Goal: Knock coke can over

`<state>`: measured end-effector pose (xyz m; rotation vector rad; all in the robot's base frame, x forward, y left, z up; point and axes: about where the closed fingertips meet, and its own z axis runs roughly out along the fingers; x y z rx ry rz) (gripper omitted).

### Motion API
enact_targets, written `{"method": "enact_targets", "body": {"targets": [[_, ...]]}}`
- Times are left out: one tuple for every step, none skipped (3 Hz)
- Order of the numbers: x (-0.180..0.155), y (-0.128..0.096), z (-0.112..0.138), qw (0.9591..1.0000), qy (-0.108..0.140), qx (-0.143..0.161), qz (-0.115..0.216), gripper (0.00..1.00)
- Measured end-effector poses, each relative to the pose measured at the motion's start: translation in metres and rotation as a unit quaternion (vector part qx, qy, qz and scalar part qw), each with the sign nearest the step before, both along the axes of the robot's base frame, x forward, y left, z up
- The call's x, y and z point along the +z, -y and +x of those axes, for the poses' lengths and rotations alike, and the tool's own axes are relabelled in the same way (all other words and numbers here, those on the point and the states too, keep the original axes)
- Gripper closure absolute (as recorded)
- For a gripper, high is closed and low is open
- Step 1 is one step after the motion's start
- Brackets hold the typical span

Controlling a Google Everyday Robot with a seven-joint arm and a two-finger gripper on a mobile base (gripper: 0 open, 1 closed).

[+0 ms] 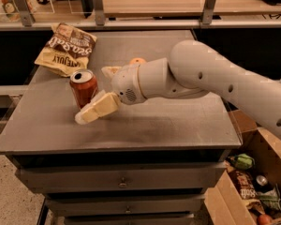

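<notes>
The coke can (83,87) stands upright on the grey worktop (178,121), in its left half, roughly midway between the back and front edges, with its silver top and opened tab facing up. The gripper (92,94) is down at the can, reaching in from the right on the end of the white arm (215,76) that crosses the worktop's right edge. Its jaws stand open: 1 cream finger (97,109) lies along the can's front right side, appearing to touch the lower part of the can, its tip pointing toward the front left corner; the other finger (110,71) shows behind the can, toward the back edge, apart from it. The can sits at the mouth of this spread, not clamped.

A crumpled chip bag (65,48) lies at the back left corner, close behind the can but not touching it. An orange (137,60) peeks over the top of the wrist, nearer the back edge. Below the front edge are grey drawers (124,182). Off the right edge, on the floor, an open cardboard box (271,153) holds mixed packets and a dark can (261,182)
</notes>
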<state>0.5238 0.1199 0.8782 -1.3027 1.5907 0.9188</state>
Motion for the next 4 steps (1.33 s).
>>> {"method": "enact_targets", "body": {"targets": [[0.005, -0.009, -0.001, 0.9997, 0.025, -0.002, 0.001, 0.18], [0.004, -0.02, -0.005, 0.9994, 0.035, 0.003, -0.004, 0.4], [0.004, -0.027, -0.006, 0.9992, 0.038, 0.01, -0.007, 0.65], [0.0, -0.027, -0.008, 0.9995, 0.026, 0.018, -0.003, 0.87]]}}
